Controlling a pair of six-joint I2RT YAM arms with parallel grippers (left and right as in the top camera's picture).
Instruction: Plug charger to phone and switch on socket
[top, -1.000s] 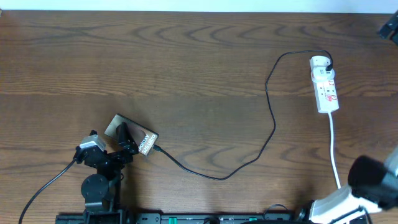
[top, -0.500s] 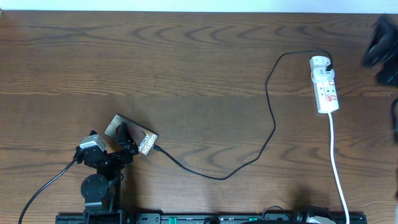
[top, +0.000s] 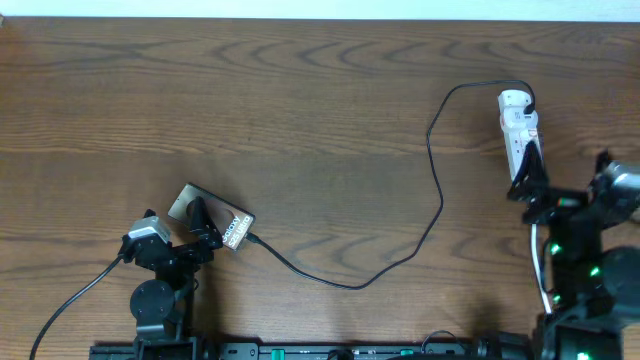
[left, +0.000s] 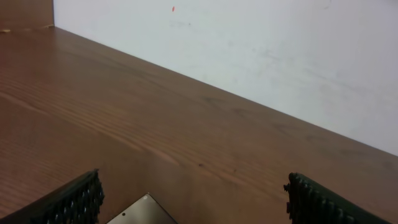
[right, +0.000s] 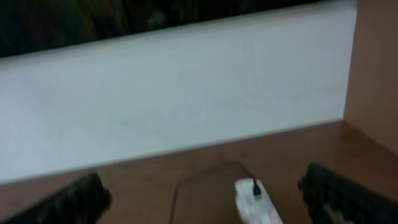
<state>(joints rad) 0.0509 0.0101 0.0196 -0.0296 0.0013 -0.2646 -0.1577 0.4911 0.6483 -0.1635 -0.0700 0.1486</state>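
Two arms work a wooden table (top: 300, 100): the charger (top: 435, 170) appears already seated in the phone (top: 183, 205), which lies near left beneath the left gripper (left: 193, 196), fingers spread wide. Only the switch on the socket (top: 516, 115), far right, seems left; the right gripper (right: 202, 193), likewise spread, has swung in over it within the past second.

Lab bench; wooden table (top: 300, 90), white wall (left: 280, 50)
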